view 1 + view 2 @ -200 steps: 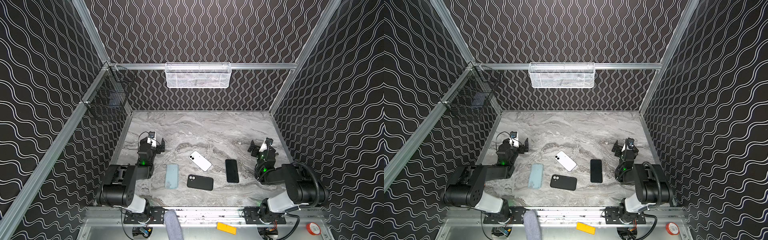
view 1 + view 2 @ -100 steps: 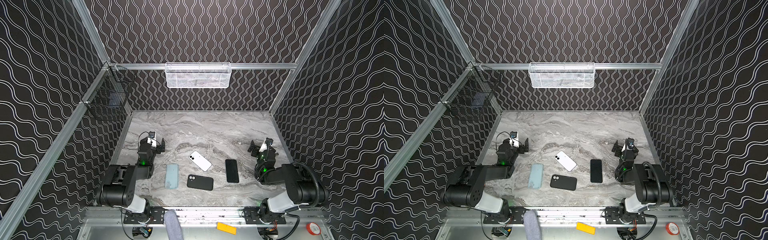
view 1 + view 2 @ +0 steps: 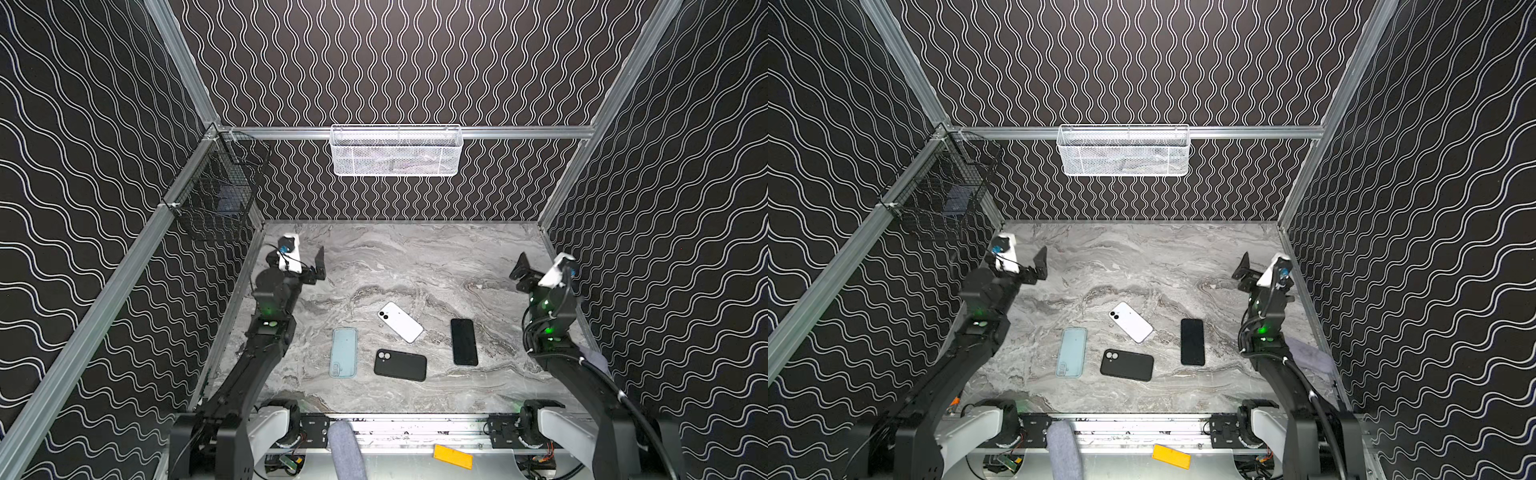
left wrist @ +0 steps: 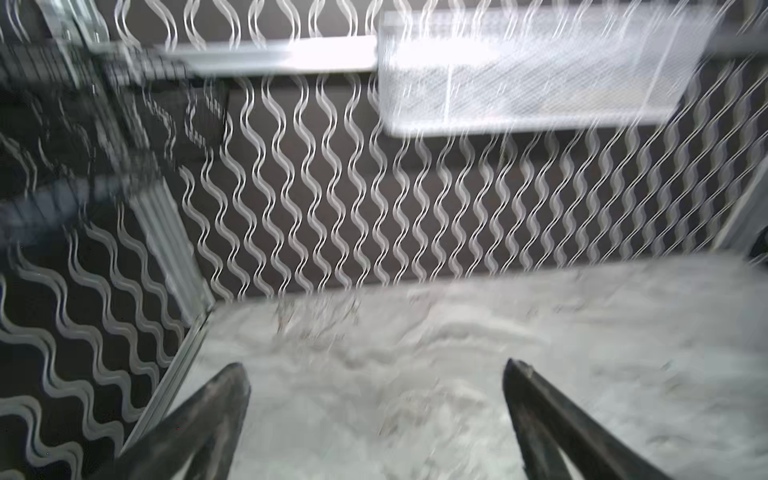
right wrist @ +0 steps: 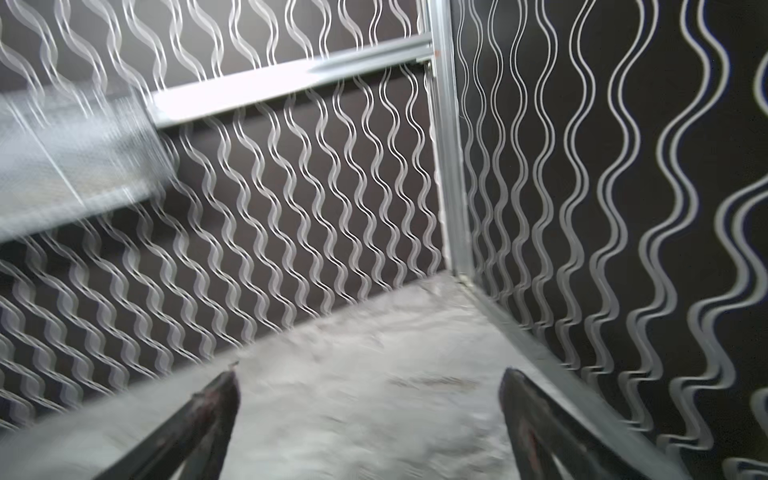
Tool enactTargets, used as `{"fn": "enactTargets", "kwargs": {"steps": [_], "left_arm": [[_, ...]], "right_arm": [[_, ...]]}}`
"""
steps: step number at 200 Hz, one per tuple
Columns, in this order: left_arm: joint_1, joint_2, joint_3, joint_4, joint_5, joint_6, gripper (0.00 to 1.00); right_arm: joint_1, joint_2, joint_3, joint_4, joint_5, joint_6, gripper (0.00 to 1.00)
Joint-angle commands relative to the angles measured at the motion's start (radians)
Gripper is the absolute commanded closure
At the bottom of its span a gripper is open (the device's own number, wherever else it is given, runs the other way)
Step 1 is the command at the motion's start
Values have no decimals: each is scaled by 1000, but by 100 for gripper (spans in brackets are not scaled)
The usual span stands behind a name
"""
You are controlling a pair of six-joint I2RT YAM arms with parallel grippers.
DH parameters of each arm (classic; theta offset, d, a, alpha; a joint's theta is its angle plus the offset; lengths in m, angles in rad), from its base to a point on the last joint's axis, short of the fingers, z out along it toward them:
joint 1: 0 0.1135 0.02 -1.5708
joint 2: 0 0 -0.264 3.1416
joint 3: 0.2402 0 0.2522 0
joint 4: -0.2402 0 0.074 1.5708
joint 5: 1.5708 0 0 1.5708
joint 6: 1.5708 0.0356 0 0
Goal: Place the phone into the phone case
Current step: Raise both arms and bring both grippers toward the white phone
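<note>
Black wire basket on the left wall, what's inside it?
One dark bluish flat object shows through the black wire basket; what it is, and anything behind it, is hidden.

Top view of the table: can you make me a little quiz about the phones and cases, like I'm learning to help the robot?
1. True or false: the left gripper and the right gripper are both open and empty.
2. Fill the gap: between the blue case and the black phone, nearer the robot than the white phone, lies the black ___.
3. Which lies nearest the back wall? A) blue case B) white phone C) black phone

Key: 1 true; 2 case, the black case; 3 B.
</note>
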Motion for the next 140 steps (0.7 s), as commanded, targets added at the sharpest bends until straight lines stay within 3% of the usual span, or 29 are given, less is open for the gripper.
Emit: {"fn": "enactTargets", "kwargs": {"steps": [1,19,26,39,54,90,115,140], "left_arm": [[0,-31,164,-300,75,-241,2],[2,-30,248,-519,-32,-553,1],[5,-27,262,-545,-8,-596,1],[6,-16,258,-488,192,-581,3],[-6,2,283,-553,281,-580,8],[-137,42,382,-940,65,-409,10],[-230,29,354,-972,23,-347,9],[-268,30,306,-932,48,-316,3]], "right_arm": [[-16,-56,118,-393,-93,310,0],[-17,-104,135,-369,-264,328,0],[-17,-119,141,-363,-320,325,0],[-17,-138,155,-382,-392,298,0],[-17,-143,196,-478,-436,270,1],[-15,-136,268,-706,-475,211,0],[-4,-140,278,-836,-506,166,0],[61,-143,281,-950,-432,130,1]]}}
